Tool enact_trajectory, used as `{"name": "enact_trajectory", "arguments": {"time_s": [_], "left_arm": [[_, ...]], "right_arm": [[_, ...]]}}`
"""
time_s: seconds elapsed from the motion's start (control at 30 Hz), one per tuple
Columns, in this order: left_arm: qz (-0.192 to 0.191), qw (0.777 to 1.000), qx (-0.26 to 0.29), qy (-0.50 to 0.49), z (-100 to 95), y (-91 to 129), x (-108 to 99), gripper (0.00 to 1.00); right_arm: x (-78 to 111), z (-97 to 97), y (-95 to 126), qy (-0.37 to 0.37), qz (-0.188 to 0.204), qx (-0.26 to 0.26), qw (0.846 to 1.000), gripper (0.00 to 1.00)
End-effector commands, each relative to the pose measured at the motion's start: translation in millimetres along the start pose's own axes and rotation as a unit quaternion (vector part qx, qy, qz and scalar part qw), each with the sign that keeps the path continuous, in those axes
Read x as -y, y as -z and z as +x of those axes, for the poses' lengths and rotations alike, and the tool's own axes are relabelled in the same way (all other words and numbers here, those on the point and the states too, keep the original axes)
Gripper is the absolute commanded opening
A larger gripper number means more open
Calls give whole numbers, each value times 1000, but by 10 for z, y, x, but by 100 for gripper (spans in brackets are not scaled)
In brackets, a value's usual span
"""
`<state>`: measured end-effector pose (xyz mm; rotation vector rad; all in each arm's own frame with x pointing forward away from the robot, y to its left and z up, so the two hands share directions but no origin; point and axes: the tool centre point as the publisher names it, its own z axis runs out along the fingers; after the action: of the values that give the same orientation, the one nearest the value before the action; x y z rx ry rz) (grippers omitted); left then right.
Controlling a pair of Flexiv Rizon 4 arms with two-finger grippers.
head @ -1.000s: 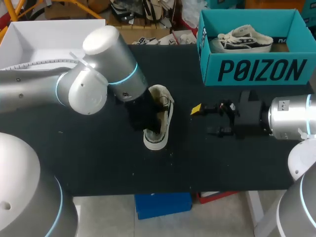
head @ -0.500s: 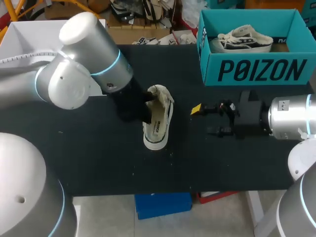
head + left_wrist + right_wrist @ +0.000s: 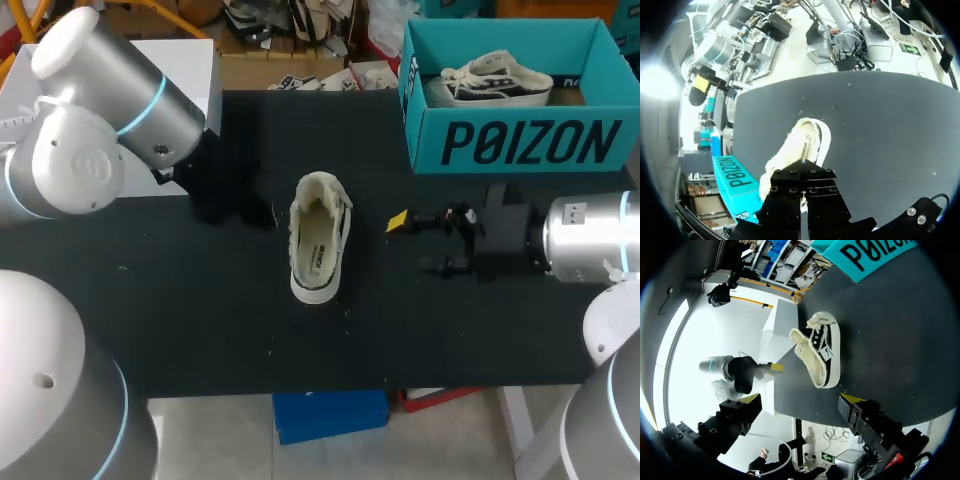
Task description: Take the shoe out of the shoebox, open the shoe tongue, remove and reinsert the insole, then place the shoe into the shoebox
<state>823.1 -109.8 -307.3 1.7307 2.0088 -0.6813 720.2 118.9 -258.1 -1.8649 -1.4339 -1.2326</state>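
One second ago our left gripper was at the mouth of the shoe; it has since drawn back leftward and now stands apart from it, and it is clenched. The shoe lies alone on the black surface, collar spread wide with the insole showing inside, well apart from the teal shoebox. Our right gripper waits released near the shoe, unmoved. We judge the tongue opened, so the insole step likely comes next
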Motion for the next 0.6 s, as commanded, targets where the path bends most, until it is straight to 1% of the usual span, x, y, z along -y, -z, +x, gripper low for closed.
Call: {"name": "enact_trajectory", "arguments": {"time_s": [0.03,0.37,0.5,0.6], "left_arm": [[7,999,37,16,98,56,-34,0],[13,988,120,93,166,142,-227,0],[15,985,131,111,167,116,-363,0],[12,985,132,114,122,91,-441,0]], "right_arm": [[2,0,9,0,0,0,1000,100],[2,0,9,0,0,0,1000,100],[2,0,9,0,0,0,1000,100],[2,0,9,0,0,0,1000,100]]}}
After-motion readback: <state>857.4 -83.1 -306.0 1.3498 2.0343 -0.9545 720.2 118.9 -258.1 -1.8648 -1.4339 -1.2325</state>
